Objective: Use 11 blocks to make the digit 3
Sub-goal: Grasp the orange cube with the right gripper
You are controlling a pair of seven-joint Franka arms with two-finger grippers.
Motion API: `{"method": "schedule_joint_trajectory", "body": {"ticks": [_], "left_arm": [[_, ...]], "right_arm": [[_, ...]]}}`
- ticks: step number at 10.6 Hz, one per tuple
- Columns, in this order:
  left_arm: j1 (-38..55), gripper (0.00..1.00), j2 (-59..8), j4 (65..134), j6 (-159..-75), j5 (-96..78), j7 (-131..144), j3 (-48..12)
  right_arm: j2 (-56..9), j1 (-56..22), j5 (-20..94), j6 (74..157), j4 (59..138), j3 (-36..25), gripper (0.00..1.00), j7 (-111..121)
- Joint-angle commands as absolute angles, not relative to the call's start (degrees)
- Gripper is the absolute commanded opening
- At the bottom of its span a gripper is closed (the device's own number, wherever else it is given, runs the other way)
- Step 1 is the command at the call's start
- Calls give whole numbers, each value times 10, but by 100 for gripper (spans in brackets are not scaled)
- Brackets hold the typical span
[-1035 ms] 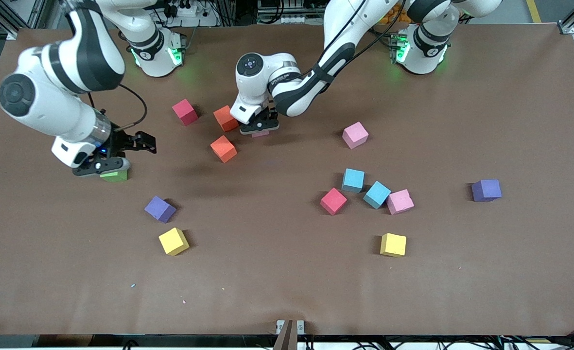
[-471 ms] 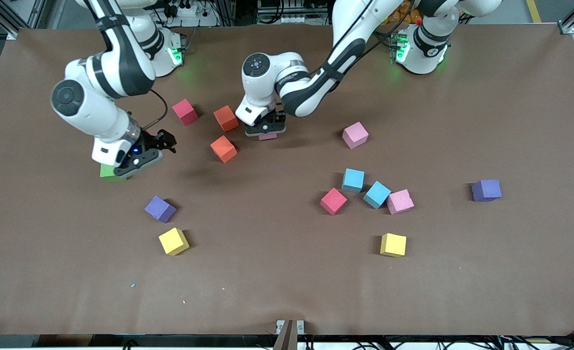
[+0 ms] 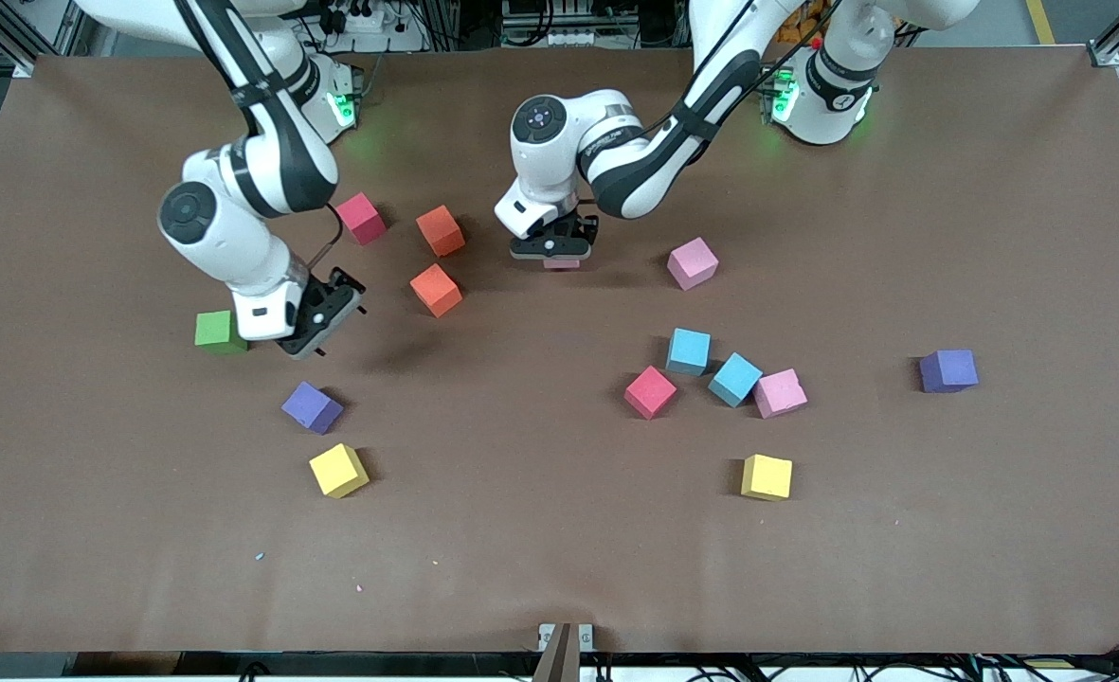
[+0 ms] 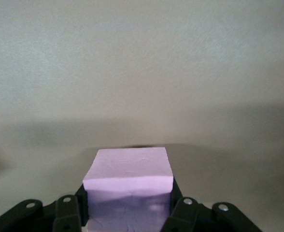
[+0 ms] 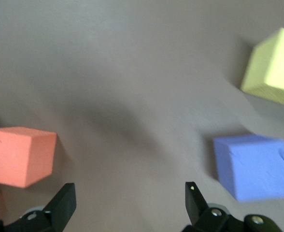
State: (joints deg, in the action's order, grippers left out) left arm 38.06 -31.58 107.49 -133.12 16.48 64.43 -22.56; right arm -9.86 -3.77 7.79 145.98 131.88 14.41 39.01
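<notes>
The left gripper (image 3: 553,251) is sitting in the upper middle of the front frame, its fingers (image 4: 184,212) closing on either side of a pink cube (image 4: 128,182) that fills the bottom centre of the left wrist picture; whether the cube is lifted off the table (image 3: 995,530) I cannot tell. The right gripper (image 3: 317,322) is hanging in the left-centre of the front frame with its jaws standing wide apart and gripping nothing, beside the green cube (image 3: 219,332) and above the purple cube (image 3: 312,407) in that picture. No digit is forming: the blocks are lying scattered. Two orange cubes (image 3: 440,230) and a red cube (image 3: 361,217) are sitting upper centre-left, a second pink cube (image 3: 692,262) upper centre-right, and a cluster of two blue cubes (image 3: 689,351), a red and a pink in the centre-right, with yellow cubes (image 3: 338,470) lower down.
</notes>
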Motion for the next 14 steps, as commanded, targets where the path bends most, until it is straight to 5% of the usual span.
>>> {"method": "schedule_joint_trajectory", "body": {"ticks": [1,10,14], "left_arm": [[372,17,-298,1103,-1359,169,633,-235],[373,19,-320,1133,-1438,169,640,-235],[374,36,-327,1131,-1439,169,641,-234]], "right_arm": [[-97,-41,82,1474,1339,182,100,341],[-116,-43,83,1603,1430,300,100,150],[-125,-46,76,1606,1430,300,100,165]]}}
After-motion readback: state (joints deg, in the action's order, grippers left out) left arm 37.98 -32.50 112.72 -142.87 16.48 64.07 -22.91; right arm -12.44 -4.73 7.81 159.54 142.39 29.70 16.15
